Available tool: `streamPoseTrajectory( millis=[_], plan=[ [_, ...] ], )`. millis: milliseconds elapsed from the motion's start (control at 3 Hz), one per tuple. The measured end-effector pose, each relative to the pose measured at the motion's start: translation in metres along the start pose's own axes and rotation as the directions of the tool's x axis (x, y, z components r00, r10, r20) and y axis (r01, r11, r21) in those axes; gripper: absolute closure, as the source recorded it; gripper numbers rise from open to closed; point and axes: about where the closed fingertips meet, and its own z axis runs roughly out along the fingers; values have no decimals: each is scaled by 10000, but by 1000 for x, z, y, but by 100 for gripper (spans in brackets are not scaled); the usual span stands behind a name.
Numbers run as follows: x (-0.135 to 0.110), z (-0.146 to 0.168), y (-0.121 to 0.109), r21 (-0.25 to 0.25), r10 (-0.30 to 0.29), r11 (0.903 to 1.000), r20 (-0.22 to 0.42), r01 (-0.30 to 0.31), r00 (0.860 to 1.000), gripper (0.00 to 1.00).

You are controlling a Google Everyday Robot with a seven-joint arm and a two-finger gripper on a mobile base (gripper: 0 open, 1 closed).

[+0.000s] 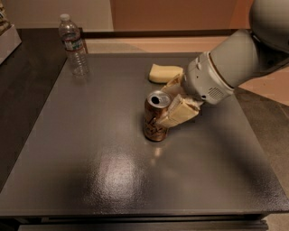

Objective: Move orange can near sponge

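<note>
Three things are sitting on the dark grey tabletop (pixel 81 180), which is filling most of the frame and catching a soft glare in its lower middle. A tan wall (pixel 180 13) is running along the top, and pale floor is showing beyond the table's far edge. A clear water bottle (pixel 73 45) is standing upright at the table's upper left corner.

The orange can (pixel 153 124) is standing just right of the frame's centre, with its long axis near vertical and its silver top and open mouth facing up. The sponge (pixel 163 73) is lying flat above it in the frame, near the can but apart from it, its long side running left to right.

The gripper (pixel 168 104) is reaching in from the right on a thick white arm (pixel 226 67) and gripping the can's upper half. One of its cream fingers (pixel 180 113) is pressing the near side and the other is lying behind, between can and sponge.
</note>
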Motion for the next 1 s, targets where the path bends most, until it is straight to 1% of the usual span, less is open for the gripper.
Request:
streamPoseTrajectory(
  millis=[333, 667, 1000],
  plan=[
    [9, -19, -29, 860, 674, 9941, -185, -655, 9976, 100],
    [21, -36, -61, 1609, 1401, 9780, -366, -1326, 9895, 100],
    [33, -46, -93, 2169, 1955, 9597, -596, -1784, 9789, 100]
  ],
)
